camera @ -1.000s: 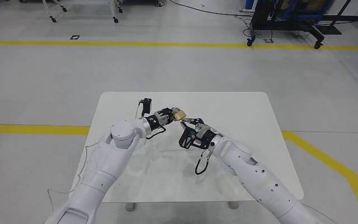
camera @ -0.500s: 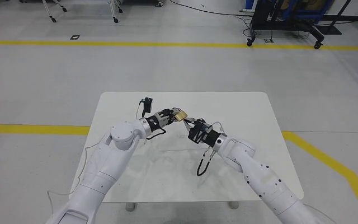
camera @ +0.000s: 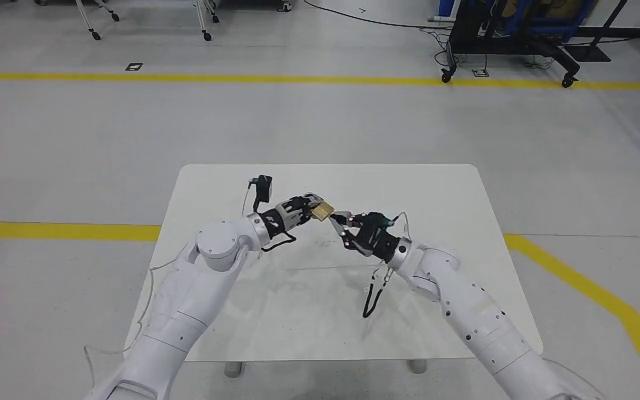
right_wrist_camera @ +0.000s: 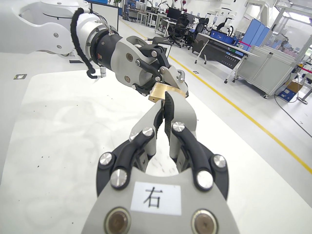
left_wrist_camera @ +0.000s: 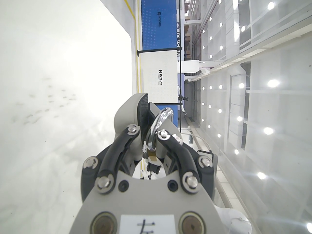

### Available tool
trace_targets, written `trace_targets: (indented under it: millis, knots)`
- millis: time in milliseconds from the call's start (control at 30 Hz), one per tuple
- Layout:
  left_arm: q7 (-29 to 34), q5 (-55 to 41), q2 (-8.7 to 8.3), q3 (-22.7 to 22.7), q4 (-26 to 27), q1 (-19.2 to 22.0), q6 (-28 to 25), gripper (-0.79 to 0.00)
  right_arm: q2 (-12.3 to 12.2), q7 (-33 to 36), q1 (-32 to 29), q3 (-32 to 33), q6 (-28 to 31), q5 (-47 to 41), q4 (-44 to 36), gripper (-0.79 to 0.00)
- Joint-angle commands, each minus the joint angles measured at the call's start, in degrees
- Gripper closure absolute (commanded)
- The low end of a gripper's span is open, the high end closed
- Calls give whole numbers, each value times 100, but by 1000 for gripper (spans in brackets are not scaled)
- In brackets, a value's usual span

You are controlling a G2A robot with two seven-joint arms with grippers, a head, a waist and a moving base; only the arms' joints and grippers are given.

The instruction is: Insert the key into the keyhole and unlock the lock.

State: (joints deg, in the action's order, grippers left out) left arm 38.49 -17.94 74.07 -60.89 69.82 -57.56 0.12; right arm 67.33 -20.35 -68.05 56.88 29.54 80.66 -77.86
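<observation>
The left gripper (right_wrist_camera: 170, 80) holds the brass padlock (right_wrist_camera: 161, 93) in its fingers, above the surface (camera: 440, 195). The right gripper (right_wrist_camera: 164, 103) has narrow fingers, with the tips touching the padlock's underside. I cannot tell if a key is between them.

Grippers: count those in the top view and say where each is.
2. The left gripper holds the lock above the table; the right gripper meets the lock from the opposite side. None seems hidden.

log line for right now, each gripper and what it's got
step: key insertion, not confirmed | left gripper: shut on padlock, held above table | right gripper: shut, tips at padlock's brass body
</observation>
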Motion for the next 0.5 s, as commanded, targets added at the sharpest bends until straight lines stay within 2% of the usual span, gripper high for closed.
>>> trace_targets:
  millis: [0,33,67,100,133,167,333,467]
  knots:
    - [-22,-13,-1,-27,-31,21,35,0,-14,-27,-38,45,-26,59,-26,-594]
    - [-22,-29,-5,-54,-45,26,51,0,-24,-43,-75,80,-54,89,-41,-594]
    - [-37,-58,-11,-100,-62,29,77,0,-35,-55,-112,116,-52,111,-61,-665]
    - [-25,-89,-18,-142,-65,31,101,0,-48,-56,-146,157,-53,142,-78,-665]
    - [-17,-111,-28,-188,-85,29,158,0,-66,-79,-194,223,-73,164,-92,-739]
    - [-88,16,-42,-212,-104,50,265,0,-85,-131,-257,290,-61,163,-120,-773]
    - [-456,753,-58,-40,61,88,913,0,-245,-511,-763,886,-53,228,-386,-785]
    - [-519,1463,-19,372,30,289,1657,0,-393,-911,-1344,1515,3,226,-795,-785]
